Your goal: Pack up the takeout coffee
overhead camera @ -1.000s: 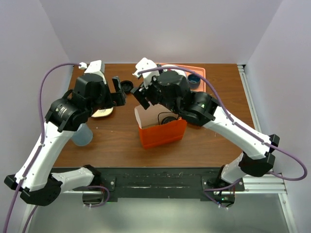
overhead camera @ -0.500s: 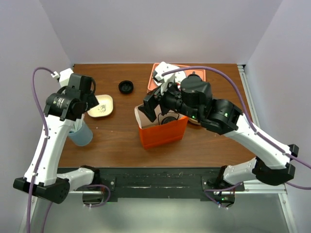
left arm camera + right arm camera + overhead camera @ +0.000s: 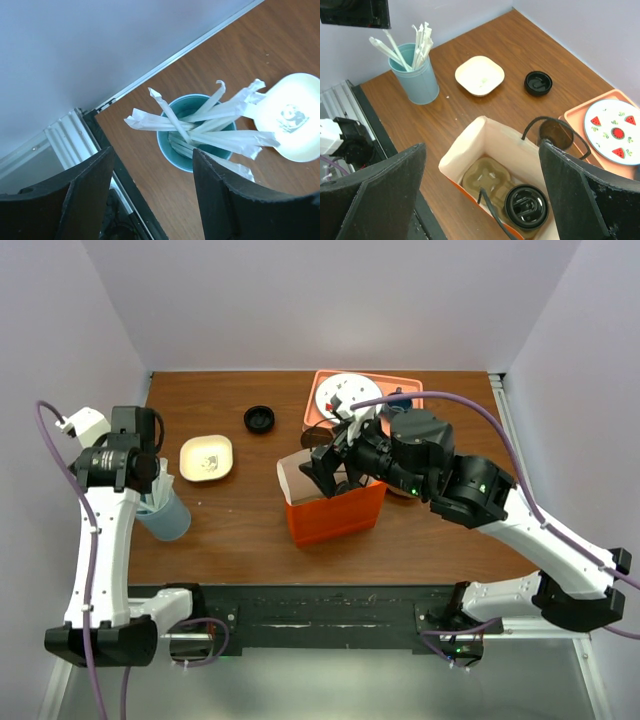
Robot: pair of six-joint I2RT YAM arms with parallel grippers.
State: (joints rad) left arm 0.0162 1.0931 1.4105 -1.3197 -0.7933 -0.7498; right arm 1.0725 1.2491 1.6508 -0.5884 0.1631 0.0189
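1. The tabletop (image 3: 240,530) is smooth brown wood grain. Everything you need is spread over both its halves, within reach of both arms.
2. The orange bag (image 3: 335,520) stands upright in the middle with its mouth spread. Its cream paper lining shows, so loading from above looks easy. Your right end effector (image 3: 482,150) hovers over that mouth, released, with the jaws wide apart and empty.
3. The orange tray (image 3: 412,385) lies far right and carries a round white plate (image 3: 345,395) printed with watermelon slices.
4. The teal cup (image 3: 417,82) stands at the near left, packed with paper-wrapped straws (image 3: 225,140) that fan out over its rim. Your left end effector (image 3: 153,152) hangs above them with the jaws parted and nothing between them, probably lined up to pick one.
5. The cream dish (image 3: 206,458), square with rounded corners, lies just right of the teal cup.
6. The takeout coffee (image 3: 526,206) is already inside the bag. It sits upright in a moulded pulp carrier (image 3: 482,180) with its glossy black lid on.
7. A flat black disc (image 3: 259,419) lies apart, beyond the dish.
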